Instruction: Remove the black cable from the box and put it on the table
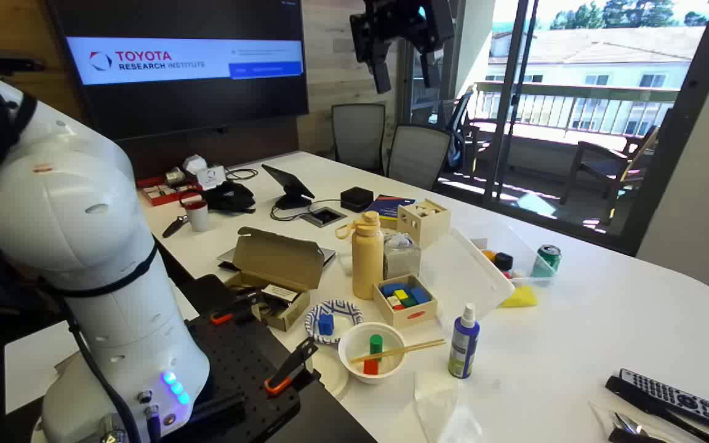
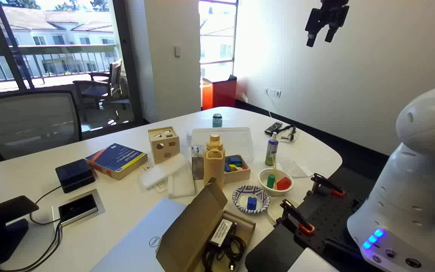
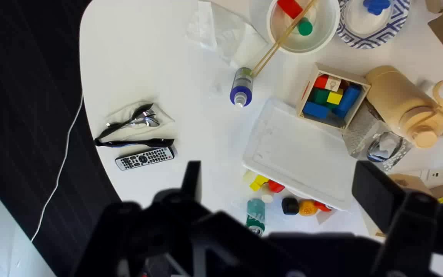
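White-topped conference table (image 1: 576,344), cluttered. Thin black cable (image 2: 221,251) lies in coiled loops inside low brown cardboard box (image 2: 192,228). Black two-fingered gripper (image 1: 407,83) hangs high above the table, jaws spread wide.

Exterior view: set just beside the arm (image 1: 77,191), whose white bulk crowds the left of the frame; above table height; faces along the table (image 1: 582,332), tipped slightly down, toward the screen (image 1: 182,61) at upper left.

Exterior view: set toward the opposite end, also looking slightly down; box (image 2: 193,226) close by at lower centre, arm at the right edge; faces the white wall (image 2: 383,75) at upper right.

Wrist view: high over the table, looking, as I judge it, steeply down; gripper (image 3: 277,169) across the bottom; the table's rounded edge at left.

Shared, both exterior views: arm, gripper, box, glass door (image 1: 504,123).

Shared, all three: tan bottle (image 1: 367,264), bowl (image 1: 354,341), spray bottle (image 1: 464,344).
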